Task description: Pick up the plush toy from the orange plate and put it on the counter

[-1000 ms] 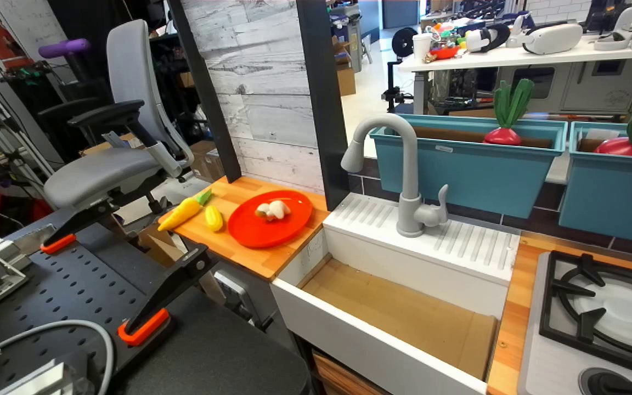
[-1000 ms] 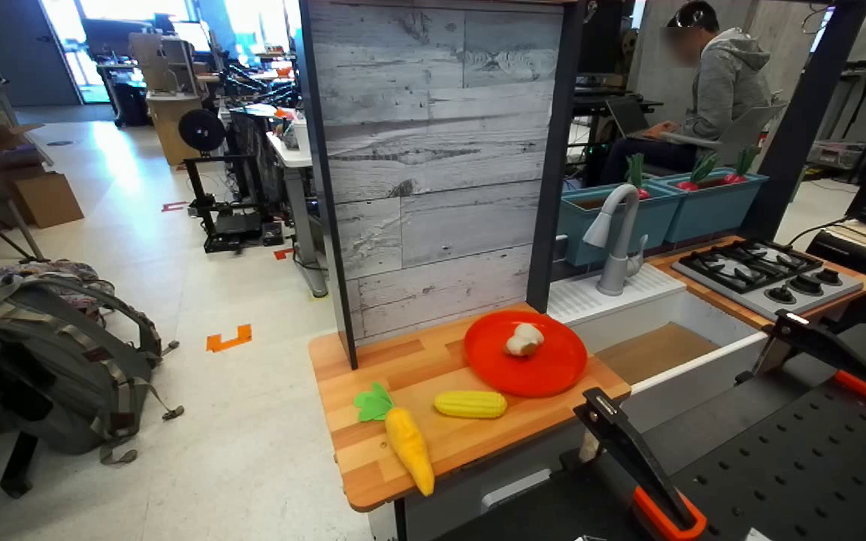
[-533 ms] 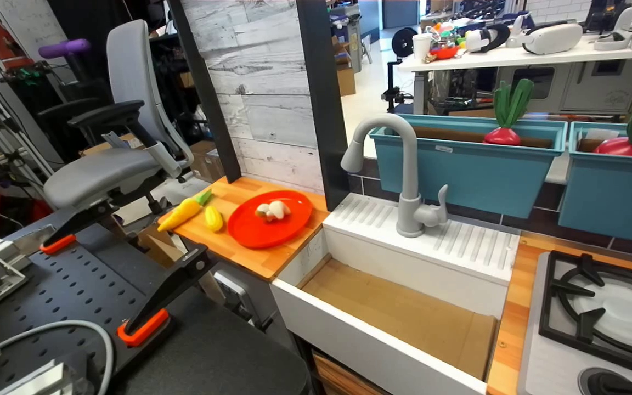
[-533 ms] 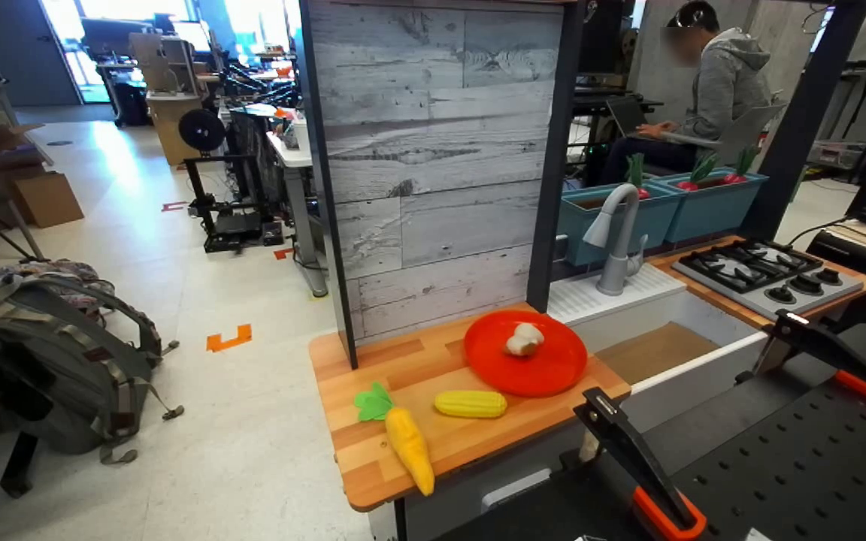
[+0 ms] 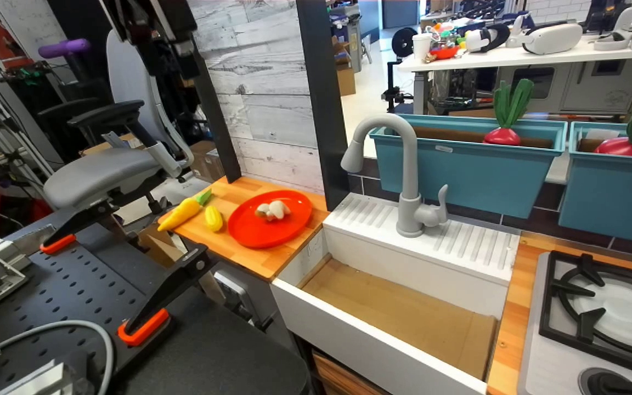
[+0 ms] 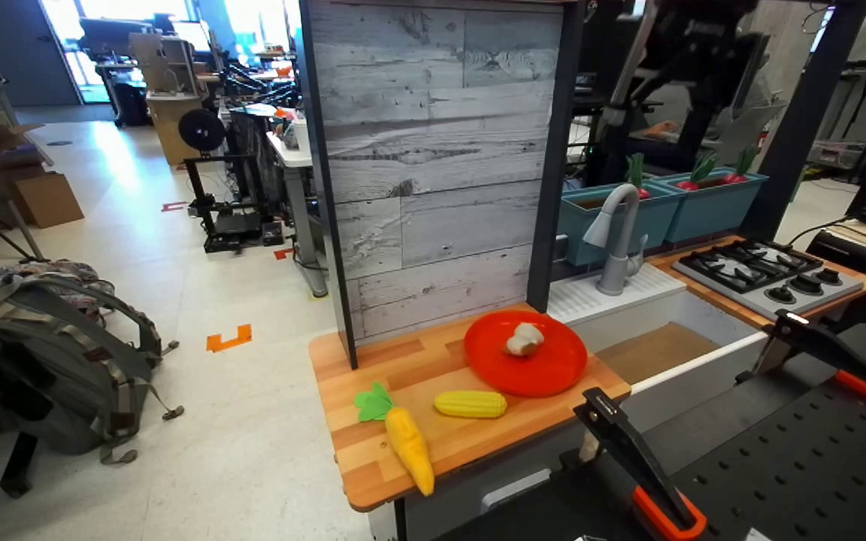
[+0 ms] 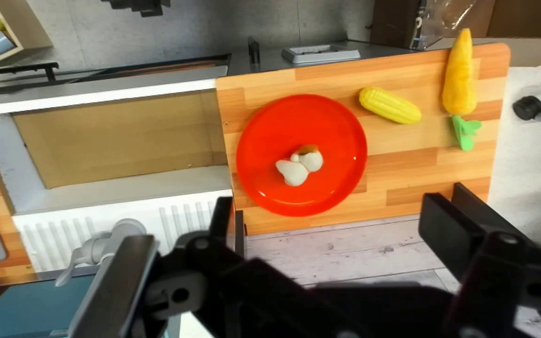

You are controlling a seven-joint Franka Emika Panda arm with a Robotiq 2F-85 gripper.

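The plush toy (image 7: 296, 172), a small, soft, pale yellowish-white lump with a brownish patch, lies on the round, shallow, glossy orange-red plate (image 7: 275, 126), close to the middle of the wrist view's frame. The plate rests on the flat orange-tan wooden surface (image 7: 402, 166), toward its left end in that view. A knobbly yellow corn-shaped piece (image 7: 389, 105) lies just beside the plate, above and right of it in the frame, and a long yellow carrot-shaped piece (image 7: 459, 82) with green leaves lies farther over at the upper right.

The black two-fingered hand (image 7: 327, 206) shows along the bottom of the wrist view's frame with its fingers spread wide apart; it has hold of nothing. In both exterior views it hangs at the top of the frame, partly cut off, well apart from plate and toy.

I judge the task to be at its very start. Nothing of the transfer is done: the toy is on the plate, not touched by the hand. All of it seems left: bringing the hand down over the toy, closing on it, lifting it past the plate's rim, carrying it across, setting it on the surface and letting go.
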